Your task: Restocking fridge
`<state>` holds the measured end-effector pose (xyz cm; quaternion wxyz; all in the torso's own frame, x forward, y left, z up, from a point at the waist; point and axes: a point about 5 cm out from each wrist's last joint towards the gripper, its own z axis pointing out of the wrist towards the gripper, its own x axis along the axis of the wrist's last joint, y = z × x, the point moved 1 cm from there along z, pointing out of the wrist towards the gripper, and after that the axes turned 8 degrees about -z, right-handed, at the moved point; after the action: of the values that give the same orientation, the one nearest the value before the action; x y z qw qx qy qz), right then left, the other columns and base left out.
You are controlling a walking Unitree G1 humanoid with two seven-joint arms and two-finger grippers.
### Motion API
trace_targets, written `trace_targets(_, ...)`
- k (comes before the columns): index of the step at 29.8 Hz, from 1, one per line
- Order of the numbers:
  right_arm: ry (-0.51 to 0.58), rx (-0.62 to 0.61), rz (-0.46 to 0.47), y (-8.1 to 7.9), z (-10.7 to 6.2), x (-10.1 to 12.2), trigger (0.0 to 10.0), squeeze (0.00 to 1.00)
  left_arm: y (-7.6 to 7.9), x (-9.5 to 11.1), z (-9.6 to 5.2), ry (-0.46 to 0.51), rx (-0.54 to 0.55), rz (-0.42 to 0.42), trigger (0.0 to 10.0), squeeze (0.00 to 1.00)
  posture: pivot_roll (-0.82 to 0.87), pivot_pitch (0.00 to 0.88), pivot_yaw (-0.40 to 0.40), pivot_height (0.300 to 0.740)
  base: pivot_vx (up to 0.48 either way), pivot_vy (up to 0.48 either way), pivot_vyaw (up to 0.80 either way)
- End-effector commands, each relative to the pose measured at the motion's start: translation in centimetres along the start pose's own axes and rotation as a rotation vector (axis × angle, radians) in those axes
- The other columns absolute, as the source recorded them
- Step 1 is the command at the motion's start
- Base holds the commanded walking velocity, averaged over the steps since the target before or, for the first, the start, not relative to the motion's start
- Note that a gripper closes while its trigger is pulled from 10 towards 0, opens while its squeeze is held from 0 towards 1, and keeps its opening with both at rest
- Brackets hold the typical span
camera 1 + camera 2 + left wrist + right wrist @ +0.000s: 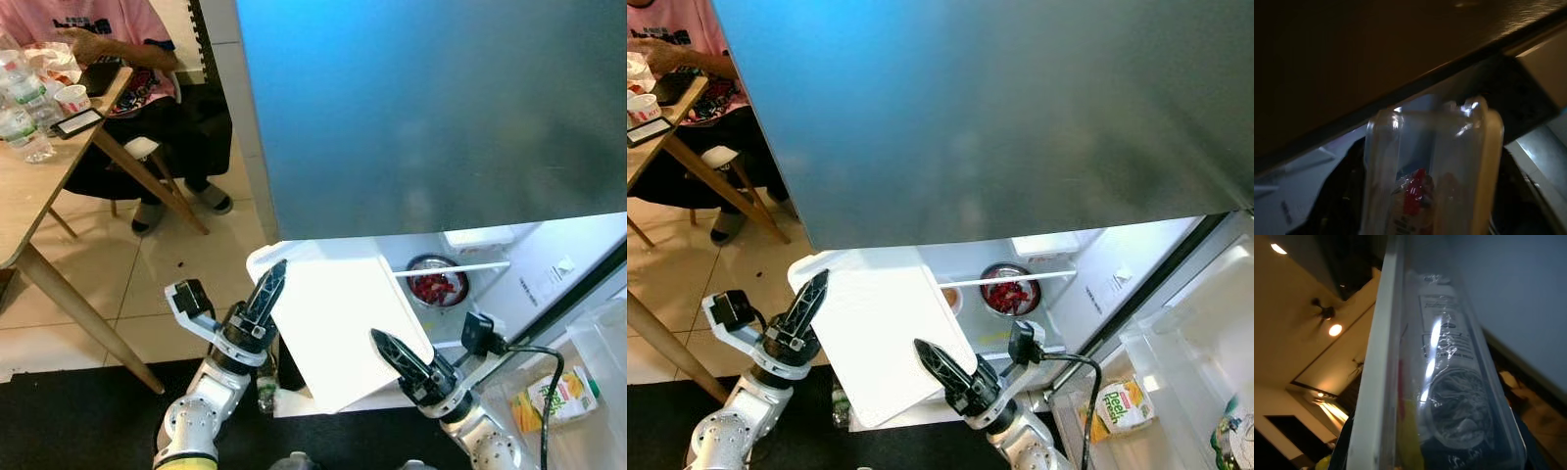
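The fridge door (431,108), a wide blue-grey panel, spans the upper part of both eye views. Below it the open fridge compartment (529,269) is lit white, with a shelf rail running across it. On that shelf sits a bowl of red food (437,282), and behind it a small white box (478,238).

To the robot's left stands a wooden worktop (39,176) carrying water bottles (22,113), a paper cup (72,98) and a phone (78,121). A person (127,88) in a pink shirt sits at its far side, one hand on the worktop.

A white-lidded clear container (343,323) is held in front of the open compartment, tilted, between the two arms. The left end effector (266,290) rests its black fingers against the container's left edge. The right end effector (397,357) presses against its lower right edge. Both pairs of fingers are spread apart. The wrist views show the container's clear wall and pale lid close up, with packaged items inside.

At the lower right, a door bin (598,392) holds a yellow-green carton (554,399). A black cable (534,357) loops by the right wrist.
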<state>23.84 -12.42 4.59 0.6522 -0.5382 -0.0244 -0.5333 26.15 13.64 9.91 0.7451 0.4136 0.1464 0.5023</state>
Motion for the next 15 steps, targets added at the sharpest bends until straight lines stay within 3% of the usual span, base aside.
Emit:
trace_targets(1, 0.056, -0.177, -0.038, 1.2, -2.8, 1.1, 0.0, 0.00, 0.3, -0.1, -0.1, -0.004, -0.024, 0.006, 10.0, 1.00, -0.03, 0.144, 0.036, 0.740, 0.000, 0.000, 0.00)
trace_targets(3, 0.059, -0.189, -0.040, 1.3, -3.2, 1.3, 0.0, 0.00, 0.3, -0.2, -0.3, -0.012, -0.021, 0.003, 10.0, 1.00, -0.03, 0.144, 0.036, 0.740, 0.000, 0.000, 0.00)
trace_targets(4, 0.053, -0.237, -0.042, 1.7, -4.5, 1.4, 0.0, 0.00, 0.0, -0.8, -0.9, -0.051, 0.003, -0.005, 10.0, 1.00, -0.03, 0.148, 0.036, 0.740, 0.000, 0.000, 0.00)
trace_targets(15, 0.070, -0.399, -0.055, 2.6, -7.9, 2.3, 0.0, 0.00, -0.9, -2.0, -2.9, -0.118, 0.077, -0.023, 10.0, 1.00, -0.03, 0.145, 0.035, 0.740, 0.000, 0.000, 0.00)
